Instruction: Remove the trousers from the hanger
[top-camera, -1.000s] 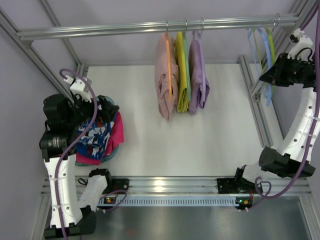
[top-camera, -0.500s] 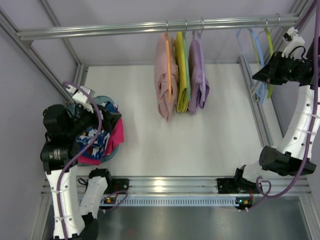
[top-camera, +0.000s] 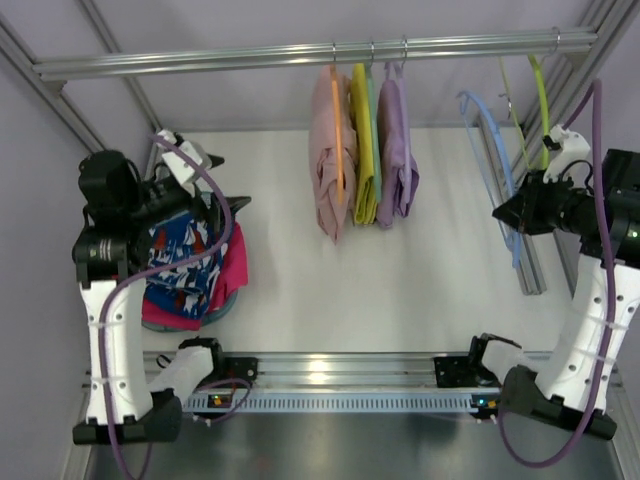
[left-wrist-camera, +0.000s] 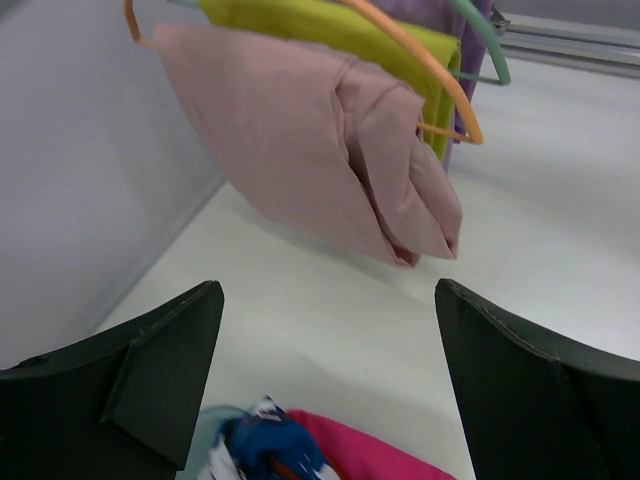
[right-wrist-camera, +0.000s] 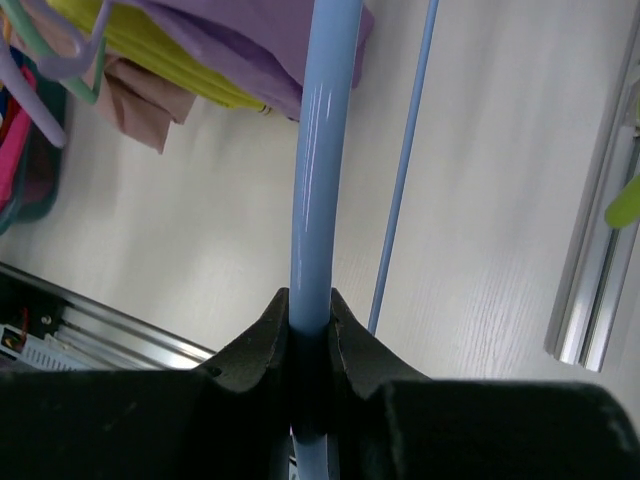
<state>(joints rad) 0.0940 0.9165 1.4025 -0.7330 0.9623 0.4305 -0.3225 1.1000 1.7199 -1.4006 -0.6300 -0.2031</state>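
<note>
The trousers (top-camera: 178, 262), dark blue with a white and red print, lie bunched on a magenta garment (top-camera: 232, 270) at the table's left edge. They also show at the bottom of the left wrist view (left-wrist-camera: 262, 452). My left gripper (top-camera: 228, 182) hangs open and empty above and behind them (left-wrist-camera: 330, 300). The light-blue hanger (top-camera: 490, 150) is bare and tilted, away from the rail. My right gripper (top-camera: 507, 218) is shut on its thick upper bar. The right wrist view shows the jaws (right-wrist-camera: 310, 310) clamped on the blue bar (right-wrist-camera: 315, 180).
The metal rail (top-camera: 250, 56) crosses the back, carrying pink (top-camera: 330, 165), yellow (top-camera: 364, 150) and lilac (top-camera: 395, 150) garments on hangers. A yellow-green hanger (top-camera: 541, 100) hangs at its right end. A teal basket rim (top-camera: 222, 312) lies under the pile. Aluminium frame bars (top-camera: 505, 200) run along the right side.
My right gripper has carried the light-blue hanger off the rail, down and towards the left. My left gripper has lifted up and back from the trousers, which stay on the pile.
</note>
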